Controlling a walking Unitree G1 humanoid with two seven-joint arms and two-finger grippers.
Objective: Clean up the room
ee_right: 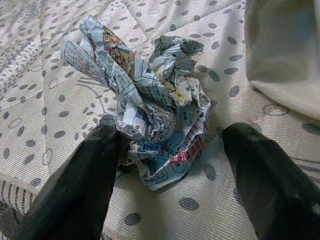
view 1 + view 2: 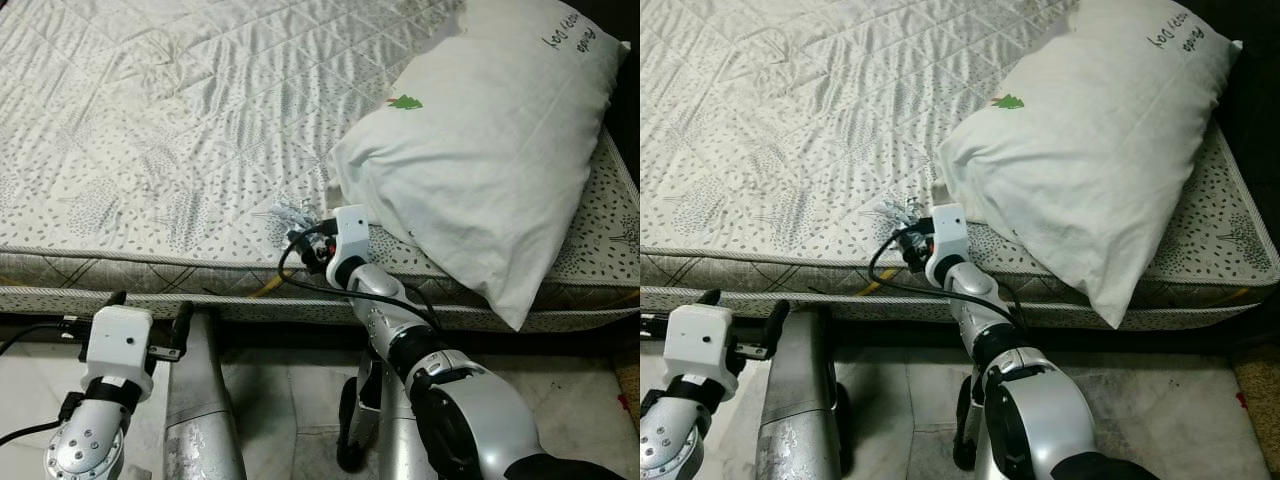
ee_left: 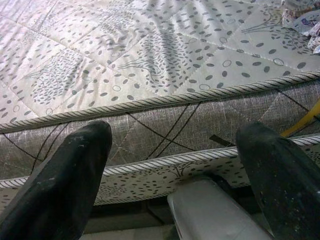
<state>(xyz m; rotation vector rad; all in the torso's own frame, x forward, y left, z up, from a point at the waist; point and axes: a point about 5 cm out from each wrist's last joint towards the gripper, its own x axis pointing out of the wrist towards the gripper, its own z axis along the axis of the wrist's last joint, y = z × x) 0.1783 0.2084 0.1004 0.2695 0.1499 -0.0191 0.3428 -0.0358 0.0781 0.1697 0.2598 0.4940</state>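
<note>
I'm looking down on a bed (image 2: 150, 130) with a quilted, dotted cover filling the upper part of the frame, and a white pillow (image 2: 490, 150) leaning at the upper right, overhanging the bed's edge. A crumpled newspaper ball (image 1: 150, 115) lies near the bed's front edge, just beside the pillow's lower left corner. My right end effector (image 1: 165, 165) is at the wad with its fingers spread wide, one finger touching the paper's side, the other apart from it. My left end effector (image 3: 175, 170) sits low at the lower left, wide open, facing the mattress side.
</note>
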